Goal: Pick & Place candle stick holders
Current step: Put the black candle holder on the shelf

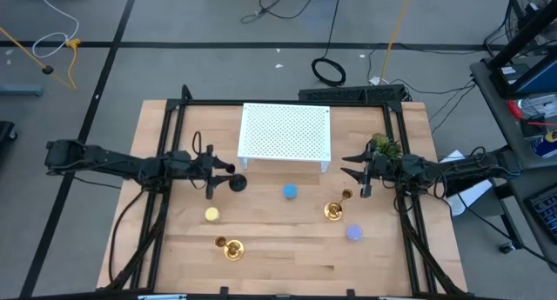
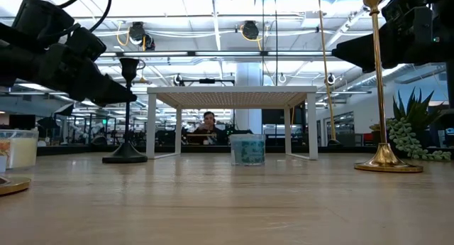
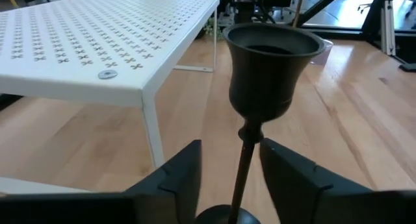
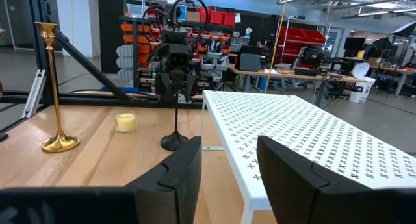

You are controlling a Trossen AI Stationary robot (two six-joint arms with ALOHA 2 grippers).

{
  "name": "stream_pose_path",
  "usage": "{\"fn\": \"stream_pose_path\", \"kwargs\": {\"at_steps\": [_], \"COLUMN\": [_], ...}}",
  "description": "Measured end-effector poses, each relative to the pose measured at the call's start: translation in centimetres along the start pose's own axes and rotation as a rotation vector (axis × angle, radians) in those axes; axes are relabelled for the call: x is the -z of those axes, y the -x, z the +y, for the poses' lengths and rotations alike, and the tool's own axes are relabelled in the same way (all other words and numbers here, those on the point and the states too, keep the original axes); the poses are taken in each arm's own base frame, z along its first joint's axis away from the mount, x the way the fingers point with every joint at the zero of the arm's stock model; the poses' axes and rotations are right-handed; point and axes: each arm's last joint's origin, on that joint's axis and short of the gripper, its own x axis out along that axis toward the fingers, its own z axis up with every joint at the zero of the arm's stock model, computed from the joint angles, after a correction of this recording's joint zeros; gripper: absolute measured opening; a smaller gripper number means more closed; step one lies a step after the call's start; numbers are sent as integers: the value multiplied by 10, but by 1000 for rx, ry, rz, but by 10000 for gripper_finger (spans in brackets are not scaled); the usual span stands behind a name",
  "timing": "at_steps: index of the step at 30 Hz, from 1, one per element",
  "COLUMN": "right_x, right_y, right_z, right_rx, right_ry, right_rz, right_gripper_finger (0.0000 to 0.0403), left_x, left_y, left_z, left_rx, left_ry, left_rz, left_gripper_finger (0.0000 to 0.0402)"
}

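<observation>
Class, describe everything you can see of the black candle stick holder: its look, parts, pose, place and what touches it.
The black candle stick holder is matte and dark, seemingly metal: a flared cup on top, a thin stem and a round flat base. It stands upright on the wooden table, just off the front left corner of the white perforated stand. The left gripper straddles its stem, fingers on either side with gaps showing, so no firm grip is visible.

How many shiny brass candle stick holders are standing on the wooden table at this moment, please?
2. One shiny brass candle stick holder stands near the table's front edge on the left arm's side; the other brass holder stands towards the right arm's side, by the lavender piece. None seems hidden.
</observation>
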Motion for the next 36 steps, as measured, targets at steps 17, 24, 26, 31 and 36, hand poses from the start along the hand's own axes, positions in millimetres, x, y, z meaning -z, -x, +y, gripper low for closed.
{"fn": "stream_pose_path", "kwargs": {"at_steps": [17,24,26,31,36], "right_x": [0,0,0,0,0], "right_y": [0,0,0,0,0], "right_z": [0,0,0,0,0], "right_rx": [0,0,0,0,0], "right_ry": [-2,-72,-88,-114,-113], "right_rz": [0,0,0,1,1], "right_gripper_finger": [146,146,146,146,146], "left_x": [-1,-16,-23,-44,-77], "left_y": [0,0,-1,-4,-8], "left_z": [-5,-18,-21,-29,-35], "left_rx": [37,123,141,182,199], "left_ry": [98,90,86,48,15], "left_rz": [-4,-122,-141,-196,-242], "left_gripper_finger": [23,19,20,10,18]}}
